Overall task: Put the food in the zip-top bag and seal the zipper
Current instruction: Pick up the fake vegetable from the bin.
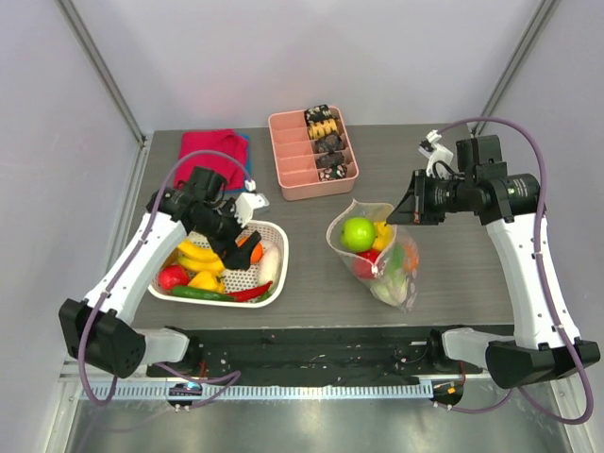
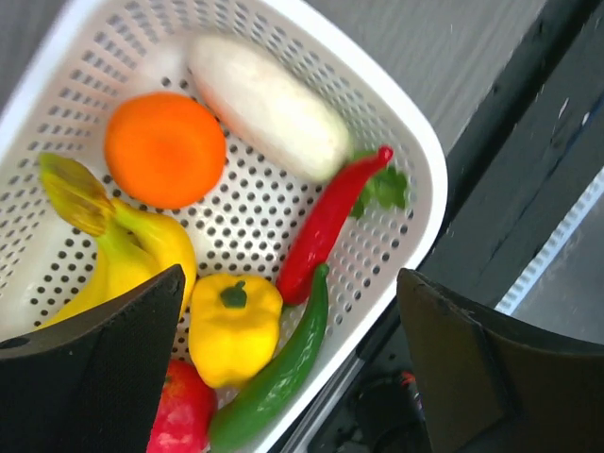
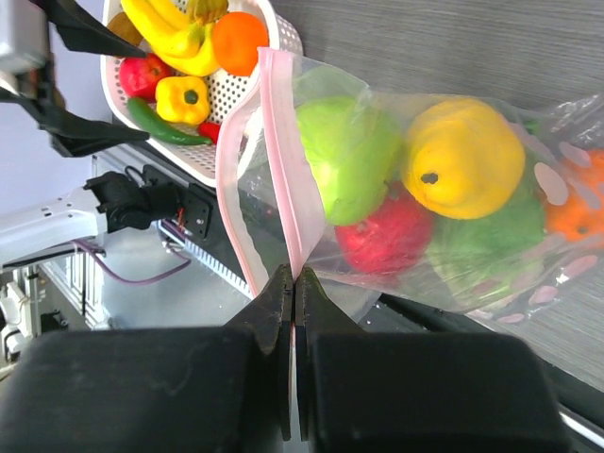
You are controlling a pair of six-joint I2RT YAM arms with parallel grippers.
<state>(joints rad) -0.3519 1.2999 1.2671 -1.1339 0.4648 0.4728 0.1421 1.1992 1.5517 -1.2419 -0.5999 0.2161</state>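
Pinches pale-pink zipper strip (image 3: 280, 170) of clear, dotted plastic zip-top bag (image 1: 398, 278) in clenched right gripper (image 3: 294, 283). Lies mid-table beside white mesh basket (image 1: 282, 249), mouth gaping, bulging with green apple (image 1: 358, 233), yellow pepper (image 3: 462, 159). Left gripper (image 2: 293, 330) splayed wide over basket.

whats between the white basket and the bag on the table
Nothing: in the top view only bare grey table separates the white basket from the zip-top bag.

The grey wood-grain bench (image 1: 302, 212) carries four things. A white mesh basket (image 1: 281, 255) sits at near left, a red cloth (image 1: 206, 146) at far left and a pink compartment tray (image 1: 288, 162) at far centre. The filled zip-top bag (image 1: 398, 283) lies right of the basket.
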